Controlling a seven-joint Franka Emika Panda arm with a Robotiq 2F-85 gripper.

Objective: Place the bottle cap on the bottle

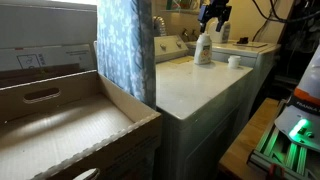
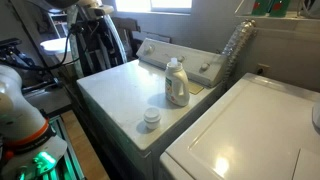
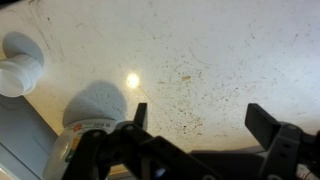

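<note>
The white bottle (image 1: 203,47) with a yellowish-green label stands upright on the white washer top (image 1: 190,85); it also shows in an exterior view (image 2: 177,82). The small white bottle cap (image 1: 234,61) lies on the washer top beside it, apart from it, and shows in both exterior views (image 2: 151,118). My gripper (image 1: 214,15) hangs above the washer top, to the side of the bottle, open and empty. In the wrist view the open fingers (image 3: 203,122) frame bare speckled washer top; the bottle (image 3: 90,108) is at the lower left and the cap (image 3: 18,75) at the left edge.
A second white appliance (image 2: 250,140) stands next to the washer. The washer's control panel (image 2: 160,50) rises behind the bottle. A blue patterned curtain (image 1: 125,45) and a cardboard box (image 1: 60,120) are near one camera. Washer edges drop off to the floor.
</note>
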